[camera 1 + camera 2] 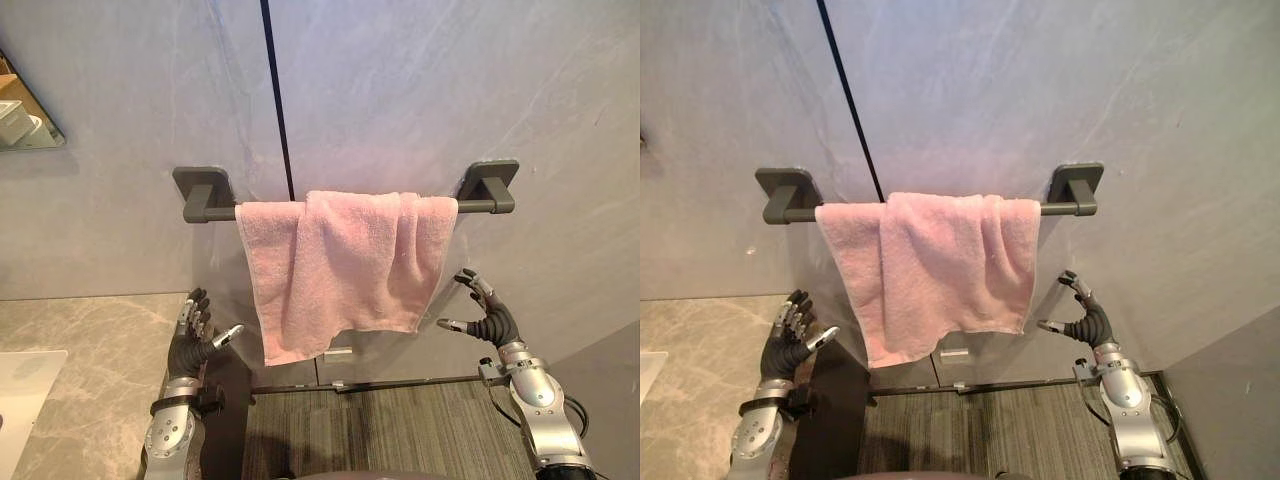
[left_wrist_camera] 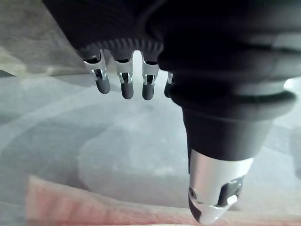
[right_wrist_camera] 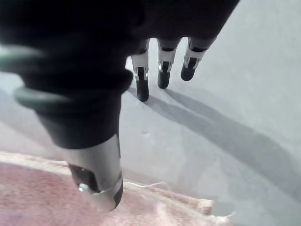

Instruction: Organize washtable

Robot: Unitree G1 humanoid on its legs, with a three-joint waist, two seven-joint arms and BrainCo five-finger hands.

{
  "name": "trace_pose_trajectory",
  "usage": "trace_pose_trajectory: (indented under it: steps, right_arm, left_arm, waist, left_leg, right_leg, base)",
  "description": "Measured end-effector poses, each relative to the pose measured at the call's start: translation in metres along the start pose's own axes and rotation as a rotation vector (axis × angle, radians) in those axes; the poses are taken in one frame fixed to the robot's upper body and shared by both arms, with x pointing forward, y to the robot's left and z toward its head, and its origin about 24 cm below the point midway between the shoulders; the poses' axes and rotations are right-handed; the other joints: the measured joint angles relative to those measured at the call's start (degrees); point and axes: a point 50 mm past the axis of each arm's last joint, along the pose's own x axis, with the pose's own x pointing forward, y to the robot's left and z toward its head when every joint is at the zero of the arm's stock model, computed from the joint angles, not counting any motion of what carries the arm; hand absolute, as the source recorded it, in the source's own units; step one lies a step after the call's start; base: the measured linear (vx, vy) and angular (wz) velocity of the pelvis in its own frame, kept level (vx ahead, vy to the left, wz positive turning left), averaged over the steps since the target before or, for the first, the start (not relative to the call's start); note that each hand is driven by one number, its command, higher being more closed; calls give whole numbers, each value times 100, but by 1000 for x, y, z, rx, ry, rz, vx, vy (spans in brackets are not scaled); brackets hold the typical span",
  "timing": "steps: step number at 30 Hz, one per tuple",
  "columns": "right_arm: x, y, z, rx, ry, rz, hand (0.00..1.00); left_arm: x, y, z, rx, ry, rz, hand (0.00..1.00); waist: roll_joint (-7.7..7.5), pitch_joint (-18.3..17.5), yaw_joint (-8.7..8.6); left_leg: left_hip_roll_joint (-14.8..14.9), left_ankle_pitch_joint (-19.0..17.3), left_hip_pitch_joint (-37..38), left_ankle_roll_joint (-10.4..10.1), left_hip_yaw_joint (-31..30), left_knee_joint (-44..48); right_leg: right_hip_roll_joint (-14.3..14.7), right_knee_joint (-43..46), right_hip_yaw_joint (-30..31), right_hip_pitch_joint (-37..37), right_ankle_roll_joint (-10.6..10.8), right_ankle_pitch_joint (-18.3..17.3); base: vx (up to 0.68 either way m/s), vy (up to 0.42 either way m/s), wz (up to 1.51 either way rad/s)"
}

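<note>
A pink towel hangs folded over a dark grey wall bar, its lower edge uneven and longer on the left. My left hand is raised to the left of the towel's lower left corner, fingers relaxed and open, holding nothing. My right hand hovers just right of the towel's lower right corner, thumb and fingers spread, open and apart from the cloth. The towel's pink edge shows past the right thumb in the right wrist view, and its edge likewise in the left wrist view.
A marble washtable counter lies at the lower left with a white basin edge. A mirror corner is at the upper left. The grey wall carries a vertical black seam. A dark ribbed floor mat lies below.
</note>
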Motion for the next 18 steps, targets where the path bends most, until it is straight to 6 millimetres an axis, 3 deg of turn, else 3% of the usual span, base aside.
trace_pose_trajectory:
  steps: [12, 18]
  right_arm:
    - [-35, 26, -76, 92, 368, 15, 0]
    - [-54, 45, -102, 144, 525, 23, 0]
  left_arm:
    - [-21, -6, -62, 50, 308, -38, 0]
    - [-35, -4, -86, 72, 438, -33, 0]
  waist:
    - [108, -11, 0]
    - [123, 3, 0]
  left_leg:
    - [6, 1, -95, -1, 51, 13]
    - [4, 1, -95, -1, 93, -7]
  right_leg:
    - [-3, 93, 48, -163, 3, -16]
    - [-5, 106, 92, -198, 5, -17]
  base:
    - [-6, 1, -1]
    - [-7, 3, -3]
